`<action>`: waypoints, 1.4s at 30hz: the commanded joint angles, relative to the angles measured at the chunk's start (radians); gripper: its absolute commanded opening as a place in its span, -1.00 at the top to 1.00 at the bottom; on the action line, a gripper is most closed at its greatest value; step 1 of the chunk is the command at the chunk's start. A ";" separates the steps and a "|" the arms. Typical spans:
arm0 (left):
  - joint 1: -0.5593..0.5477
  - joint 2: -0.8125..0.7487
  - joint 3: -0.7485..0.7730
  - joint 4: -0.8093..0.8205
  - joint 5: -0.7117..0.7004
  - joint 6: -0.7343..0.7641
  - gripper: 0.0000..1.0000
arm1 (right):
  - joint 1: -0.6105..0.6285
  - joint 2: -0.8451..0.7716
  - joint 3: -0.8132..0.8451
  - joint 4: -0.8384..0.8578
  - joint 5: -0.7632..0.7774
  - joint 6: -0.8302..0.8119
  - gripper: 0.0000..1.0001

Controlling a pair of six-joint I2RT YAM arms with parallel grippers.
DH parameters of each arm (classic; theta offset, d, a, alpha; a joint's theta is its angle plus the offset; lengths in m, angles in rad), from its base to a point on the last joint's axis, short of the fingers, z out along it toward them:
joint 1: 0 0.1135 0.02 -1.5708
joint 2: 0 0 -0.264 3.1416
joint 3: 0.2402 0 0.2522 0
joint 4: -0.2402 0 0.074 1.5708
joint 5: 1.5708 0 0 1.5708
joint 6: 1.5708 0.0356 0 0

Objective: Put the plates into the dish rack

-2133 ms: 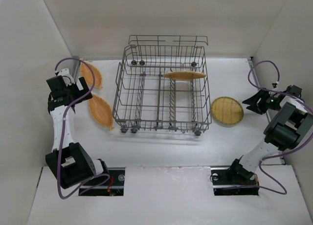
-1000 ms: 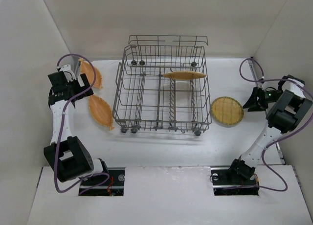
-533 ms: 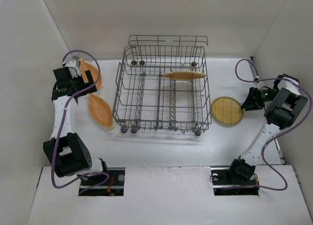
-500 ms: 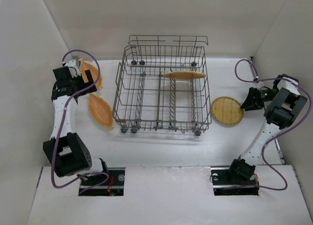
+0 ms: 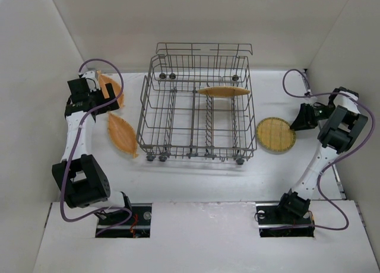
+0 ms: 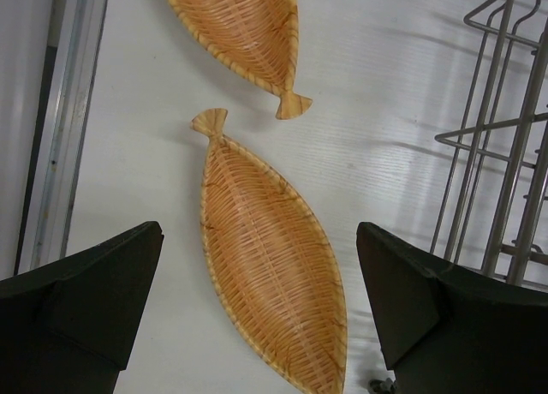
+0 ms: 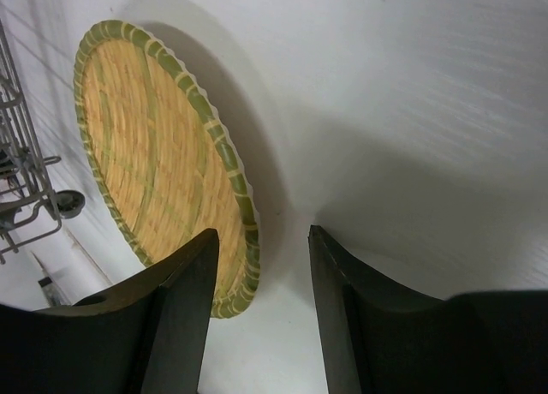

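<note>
My left pincer [image 5: 95, 95] hangs over the left side of the desk [image 5: 196, 178], its fingers spread as wide as they go and holding nothing. Two leaf-shaped plates lie flat below it, tail to tail and not touching. The far leaf plate [image 6: 240, 26] sits close to the back wall. The near leaf plate [image 6: 270, 274] shows right between my open fingers in the left wrist view. Its long axis runs away from me with a slight slant, pointing forward out of the gap, so my fingers would shut across its narrow width. I judge this the plate to take, by a straight descent.

To the right of both, close by, stands the dish rack [image 5: 142, 116]. One plate [image 5: 222, 91] already stands on edge among its tines towards the back right, so I judge one of four loaded.

Right of the rack, just beside its near right corner, the round plate [image 5: 276, 134] lies flat on the desk. My right pincer [image 5: 295, 122] comes at it from the right, low and tilted about halfway over. Its fingers are about half apart and clamped on nothing. In the right wrist view they straddle the plate's right rim, one finger over the weave and the other over bare desk. I cannot tell whether either finger touches. My right arm is plainly the nearer one for this plate.
</note>
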 commanded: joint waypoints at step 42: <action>-0.011 0.020 0.015 0.077 0.014 0.015 -1.00 | 0.149 -0.250 -0.073 -0.085 0.163 -0.102 1.00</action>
